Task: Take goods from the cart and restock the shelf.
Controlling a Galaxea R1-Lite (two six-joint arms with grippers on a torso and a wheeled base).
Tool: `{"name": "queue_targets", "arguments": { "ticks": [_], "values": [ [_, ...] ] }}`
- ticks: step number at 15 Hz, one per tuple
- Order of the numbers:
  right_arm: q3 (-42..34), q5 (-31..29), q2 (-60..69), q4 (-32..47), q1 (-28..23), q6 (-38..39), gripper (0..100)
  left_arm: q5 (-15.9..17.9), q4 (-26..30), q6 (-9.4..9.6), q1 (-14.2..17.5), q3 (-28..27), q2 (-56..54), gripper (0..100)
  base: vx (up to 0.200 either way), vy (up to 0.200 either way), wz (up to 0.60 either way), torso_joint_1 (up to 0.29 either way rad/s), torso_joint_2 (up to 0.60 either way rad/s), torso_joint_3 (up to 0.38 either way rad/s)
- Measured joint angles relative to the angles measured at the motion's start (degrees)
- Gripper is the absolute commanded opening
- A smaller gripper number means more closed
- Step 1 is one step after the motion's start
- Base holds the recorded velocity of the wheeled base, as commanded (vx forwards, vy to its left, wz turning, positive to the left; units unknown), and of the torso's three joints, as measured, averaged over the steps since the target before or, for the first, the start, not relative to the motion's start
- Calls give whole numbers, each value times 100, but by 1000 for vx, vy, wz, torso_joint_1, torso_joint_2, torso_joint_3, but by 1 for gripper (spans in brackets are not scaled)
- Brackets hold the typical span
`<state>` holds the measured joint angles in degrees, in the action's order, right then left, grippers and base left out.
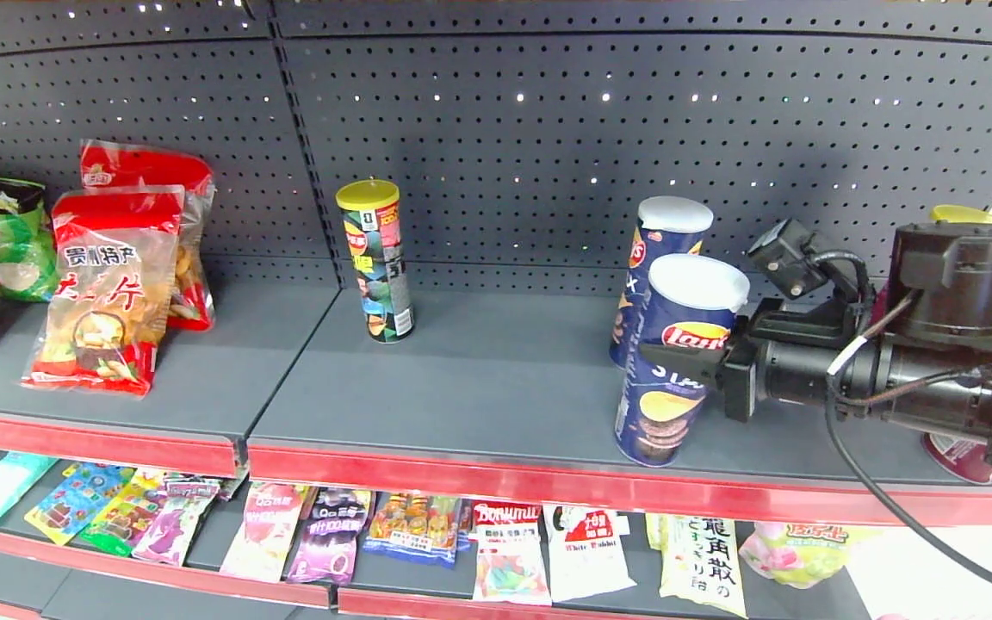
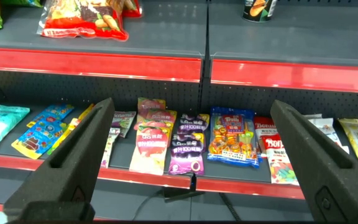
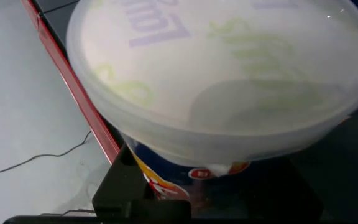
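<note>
Head view: my right jaws clamp blue chip can (image 1: 660, 413) mid-body, on shelf (image 1: 479, 387). Judged light, stiff, slick, dentable. My left jaws gape wide.

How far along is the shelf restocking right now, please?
Done: a yellow-lidded can and a rear blue can stand on the shelf. In hand: the right hand is shut on the front blue can, near the shelf's front edge. Left: releasing it, then filling the bare shelf; the left hand is open and empty.
</note>
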<state>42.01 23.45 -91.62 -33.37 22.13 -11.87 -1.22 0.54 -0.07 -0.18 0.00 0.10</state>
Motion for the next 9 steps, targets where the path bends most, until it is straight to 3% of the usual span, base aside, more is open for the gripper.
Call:
{"name": "queue_targets", "arguments": {
  "ticks": [5, 6, 9],
  "values": [
    [-15, -2, -5, 0, 9, 2, 0, 2, 0, 0, 0, 0, 0, 100, 0, 0, 0, 0, 0, 0],
    [-17, -2, -7, -5, 9, 2, 100, 2, 0, 0, 0, 0, 0, 100, 0, 0, 0, 0, 0, 0],
    [-20, 0, 0, 22, 9, 28, 100, 2, 0, 0, 0, 0, 0, 100, 0, 0, 0, 0, 0, 0]
  ]
}}
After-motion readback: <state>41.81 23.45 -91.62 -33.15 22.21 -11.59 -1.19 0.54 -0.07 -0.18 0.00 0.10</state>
